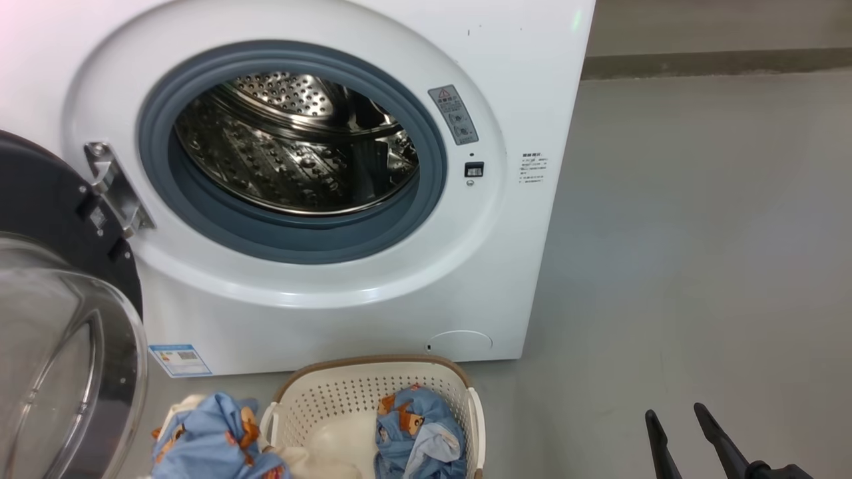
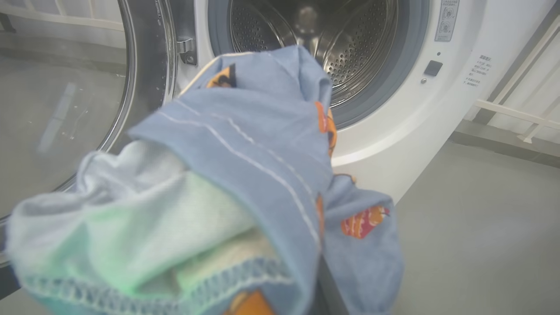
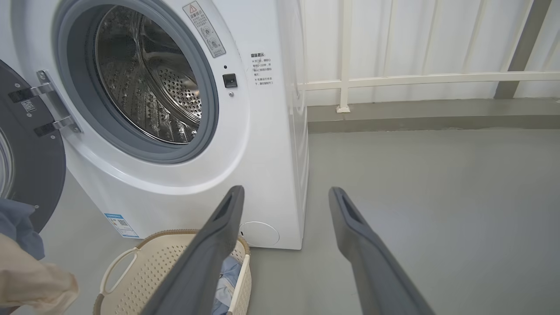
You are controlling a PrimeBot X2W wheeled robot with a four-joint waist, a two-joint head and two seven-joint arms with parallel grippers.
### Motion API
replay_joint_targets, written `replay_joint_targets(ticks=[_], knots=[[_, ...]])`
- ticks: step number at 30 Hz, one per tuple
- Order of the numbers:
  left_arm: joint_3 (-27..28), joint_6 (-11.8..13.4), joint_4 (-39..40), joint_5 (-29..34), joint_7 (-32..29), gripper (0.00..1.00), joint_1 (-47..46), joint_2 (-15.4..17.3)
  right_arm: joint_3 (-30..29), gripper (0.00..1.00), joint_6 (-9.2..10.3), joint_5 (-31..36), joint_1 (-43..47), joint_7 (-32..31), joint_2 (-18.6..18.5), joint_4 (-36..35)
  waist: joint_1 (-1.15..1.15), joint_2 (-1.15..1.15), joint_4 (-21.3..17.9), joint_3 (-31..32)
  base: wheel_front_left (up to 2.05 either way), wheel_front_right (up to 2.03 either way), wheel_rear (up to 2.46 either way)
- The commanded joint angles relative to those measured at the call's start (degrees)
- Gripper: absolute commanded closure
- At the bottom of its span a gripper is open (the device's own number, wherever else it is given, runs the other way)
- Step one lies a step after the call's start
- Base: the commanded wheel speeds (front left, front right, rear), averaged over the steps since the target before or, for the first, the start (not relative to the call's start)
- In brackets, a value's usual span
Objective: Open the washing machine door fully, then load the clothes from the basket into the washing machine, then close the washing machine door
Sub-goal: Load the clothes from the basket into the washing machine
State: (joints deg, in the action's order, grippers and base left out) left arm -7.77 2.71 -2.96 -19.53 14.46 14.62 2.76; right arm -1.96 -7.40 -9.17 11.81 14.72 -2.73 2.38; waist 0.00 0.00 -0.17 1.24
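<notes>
Door: large round washing machine door (image 1: 40,199) with dark grey inner face and bulging clear glass bowl, swung out to the left on its steel hinge (image 1: 110,186); standing wide, apparently to free the mouth for loading.
Held load: bundle of the clothes (image 1: 213,439), light blue fabric printed with orange cartoon tigers, with a small cream-white cloth piece (image 2: 131,205) bunched in; just left of the basket in the head view, facing the drum mouth in the left wrist view.
Left jaws: together, clamped on the clothes; one dark finger (image 2: 326,284) just visible under the fabric.
Machine: big white boxy front-loading washing machine (image 1: 373,319), grey-blue rubber gasket (image 1: 279,243) ringing a perforated steel drum (image 1: 293,146); drum apparently bare of cloth, so loading judged barely begun.
Basket: small cream-white perforated plastic basket (image 1: 373,364) with brown woven-look rim, on the floor just before the machine and below the mouth, presumably for a short lift; second tiger-print piece (image 1: 416,432) lying at its right side.
Right jaws: wide apart, holding nothing, high over bare grey floor (image 1: 699,233), well apart from the basket; seemingly parked out of the left arm's way.
Next move, as a judgement: bundle up and past the gasket lip, deep into the drum before release, with no fabric left over the rubber.
</notes>
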Motion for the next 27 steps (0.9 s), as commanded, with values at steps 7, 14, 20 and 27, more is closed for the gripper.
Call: replay_joint_targets(ticks=[7, 14, 20, 27], knots=[[2.12, -1.37, 1.3, 0.3, 0.53, 1.0, -8.46, 0.12, 2.11, 0.0, -0.09, 0.44, -2.3, 0.28, -0.62, -1.76, 0.0, 0.0, -2.13, -3.22, 0.0, 0.0, 0.0], [3.85, -3.72, -0.81, 1.78, 0.53, 1.0, -18.02, 0.22, 4.03, 0.0, -0.09, 0.14, -6.36, 0.28, -0.24, -2.29, 0.0, 0.0, -5.9, -10.61, 0.0, 0.0, 0.0], [6.33, -5.81, -2.97, 3.85, 0.53, 1.0, -27.83, 2.36, 5.41, 0.0, -0.09, -2.9, -10.94, 0.28, -0.17, -2.32, 0.0, 0.0, -10.76, -17.67, 0.0, 0.0, 0.0], [8.81, -6.53, -8.64, 5.56, 0.52, 1.0, -40.69, 8.07, 7.93, 0.0, -0.09, -7.42, -14.88, 0.28, -0.16, -2.17, 0.0, 0.0, -16.69, -25.14, 0.0, 0.0, 0.0]])
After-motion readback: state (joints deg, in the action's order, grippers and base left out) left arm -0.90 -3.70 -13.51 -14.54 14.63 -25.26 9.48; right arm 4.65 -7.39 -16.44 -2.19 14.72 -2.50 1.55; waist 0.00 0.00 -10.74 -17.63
